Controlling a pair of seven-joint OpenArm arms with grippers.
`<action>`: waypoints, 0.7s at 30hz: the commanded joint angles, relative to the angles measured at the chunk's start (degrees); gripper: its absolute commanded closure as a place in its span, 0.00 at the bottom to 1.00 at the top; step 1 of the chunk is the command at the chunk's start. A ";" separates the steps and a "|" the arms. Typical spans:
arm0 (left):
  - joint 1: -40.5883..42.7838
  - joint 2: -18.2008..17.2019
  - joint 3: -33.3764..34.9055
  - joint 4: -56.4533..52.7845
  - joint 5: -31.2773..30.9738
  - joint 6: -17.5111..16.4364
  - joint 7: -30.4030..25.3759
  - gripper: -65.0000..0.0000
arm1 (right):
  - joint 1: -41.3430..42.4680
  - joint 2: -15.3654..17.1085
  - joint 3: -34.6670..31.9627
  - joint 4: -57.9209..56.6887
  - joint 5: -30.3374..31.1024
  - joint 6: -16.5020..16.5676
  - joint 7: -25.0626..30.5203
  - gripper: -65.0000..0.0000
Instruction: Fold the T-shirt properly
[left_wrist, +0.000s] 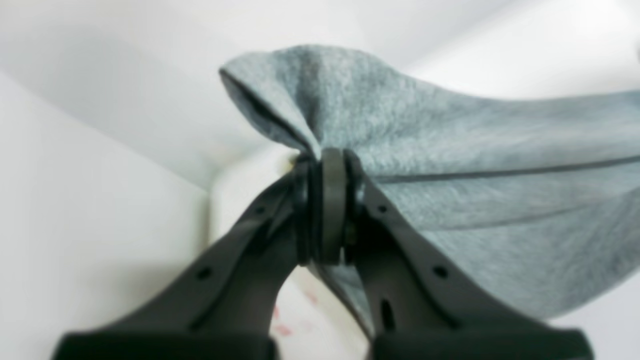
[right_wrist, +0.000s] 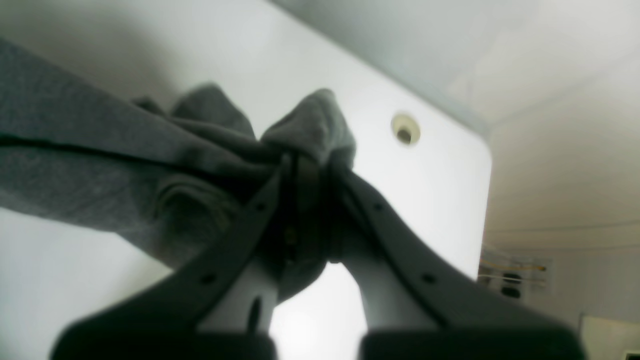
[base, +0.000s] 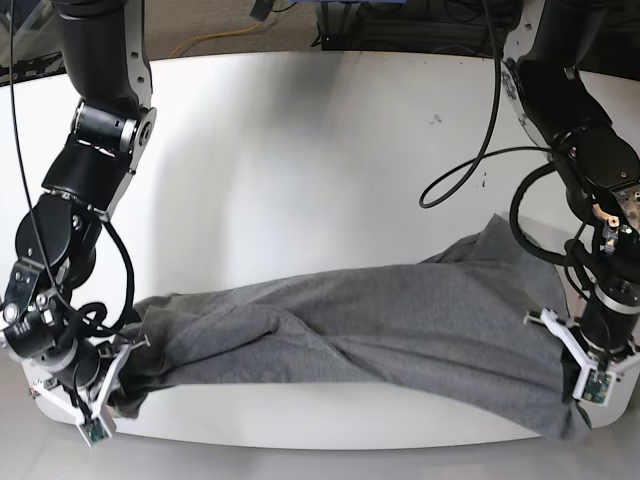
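A heather-grey T-shirt (base: 370, 330) is stretching in a long, twisted band across the near edge of a white table (base: 300, 160), running from about 8 o'clock to 4 o'clock in the base view, with each end gripped by one robot arm. No container is showing in any view. In the base view, the right gripper (base: 112, 385) is sitting at 8 o'clock by the table's near corner, and its jaws are pinching a bunched wad of the shirt. The right wrist view is showing this closely: the right gripper (right_wrist: 307, 200) is clamping its dark fingers (right_wrist: 240, 235) tight on a crumpled fold of the T-shirt (right_wrist: 100, 165), which is trailing off toward 9 o'clock above the white table (right_wrist: 410, 200); a small round hole (right_wrist: 405, 129) is showing in the tabletop at about 1 o'clock. In the base view, the left gripper (base: 578, 385) is sitting at 4 o'clock, where the cloth is hanging over the table's near edge. The left wrist view is showing the left gripper (left_wrist: 327, 200) squeezing its black fingers (left_wrist: 405, 235) together on a gathered edge of the T-shirt (left_wrist: 475, 165), the fabric fanning out toward 3 o'clock with a seam line crossing it. A black cable (base: 480, 160) is looping down beside the left arm (base: 575, 120).
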 joint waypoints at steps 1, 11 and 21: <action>-4.87 -2.17 -0.09 0.76 -0.49 0.50 -1.65 1.00 | 5.54 0.59 -0.33 -1.82 0.21 -0.14 1.47 1.00; -20.78 -10.26 0.53 -5.13 -1.02 -1.44 -1.65 1.00 | 22.77 1.74 -5.60 -11.49 0.39 -0.14 1.55 1.00; -34.85 -14.39 8.97 -12.16 -1.10 -4.56 -1.65 1.00 | 28.92 1.91 -9.56 -11.75 0.56 -0.14 1.47 1.00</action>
